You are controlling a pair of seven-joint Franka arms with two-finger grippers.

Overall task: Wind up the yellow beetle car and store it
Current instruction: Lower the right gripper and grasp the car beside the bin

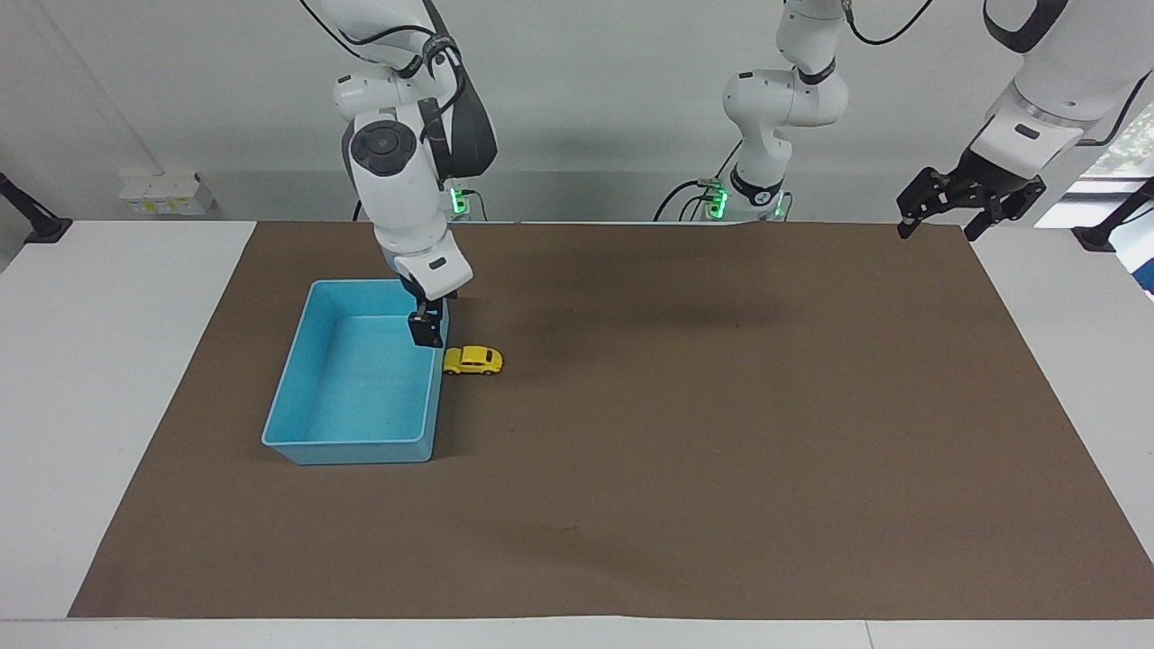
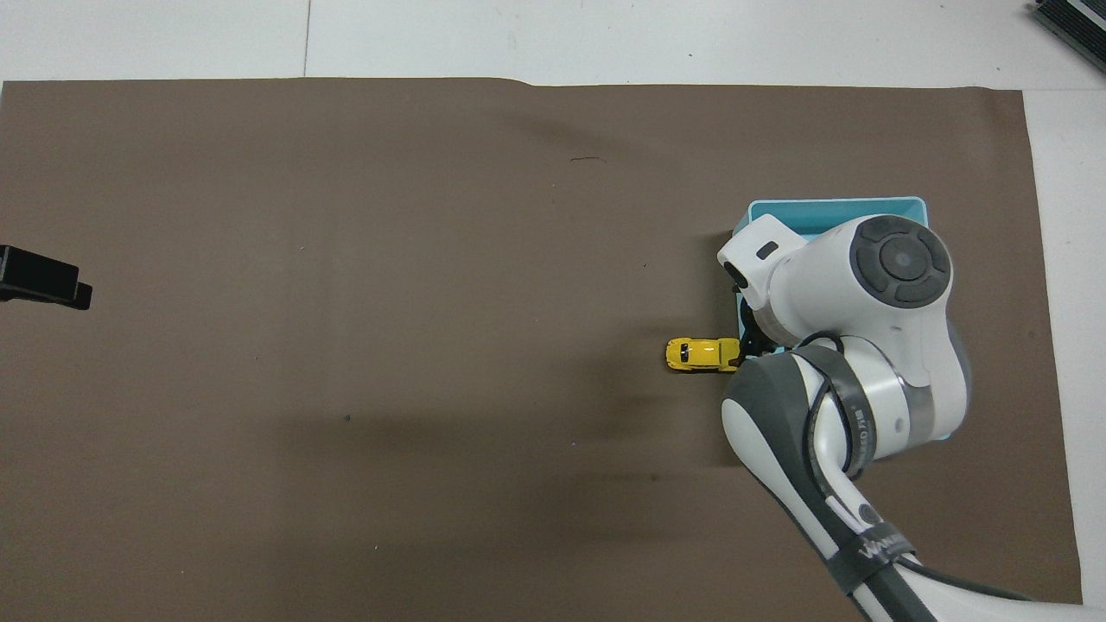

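Both jaws gape empty; right gripper over bin rim could knock car away.

Robot lab, white arms bolted by brown-matted table

Right arm reaches down from its base, wrist bent, right claw pointing straight down, low over the surface; fingers seen edge-on, so spread unclear. Left arm raised and waiting at its own end, left claw up in the air, fingers spread apart, holding nothing.
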